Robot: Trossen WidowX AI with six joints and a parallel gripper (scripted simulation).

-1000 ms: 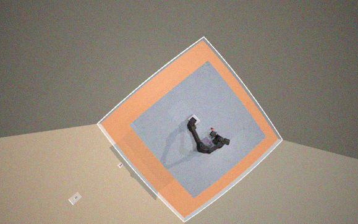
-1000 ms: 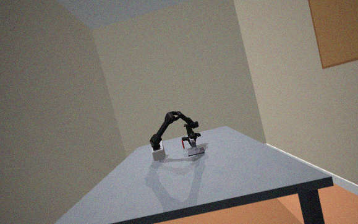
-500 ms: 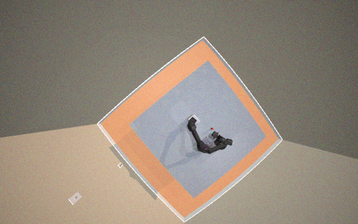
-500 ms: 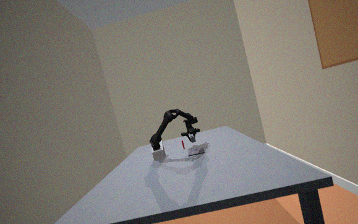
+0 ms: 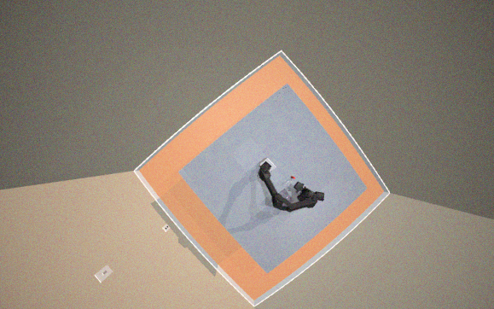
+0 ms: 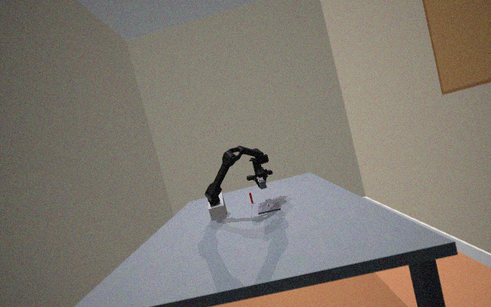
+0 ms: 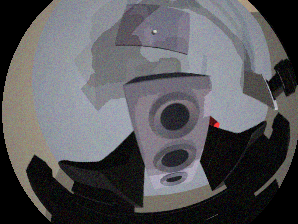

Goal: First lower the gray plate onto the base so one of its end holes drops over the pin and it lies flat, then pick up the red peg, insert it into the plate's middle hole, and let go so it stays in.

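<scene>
Plain tan walls stand around a blue-gray worktop (image 6: 333, 237) with dark legs, and the floor under it is orange. One black arm bends up from a small white block (image 6: 218, 209) near the back of the worktop and reaches down again on the other side.

At its end, the pincer (image 6: 261, 181) hangs in the air above the worktop. It is closed on the gray plate (image 7: 170, 137) and holds it up off the surface. From the wrist camera, the plate runs between the dark fingers, and three round holes sit in a row along it.

Down below lies the flat gray base (image 7: 154, 28), with a tiny pale pin (image 7: 154, 30) sticking up from it. The plate is not touching the base.

A thin red peg (image 6: 250, 198) stands upright on the worktop, between the white block and the base, apart from both.
</scene>
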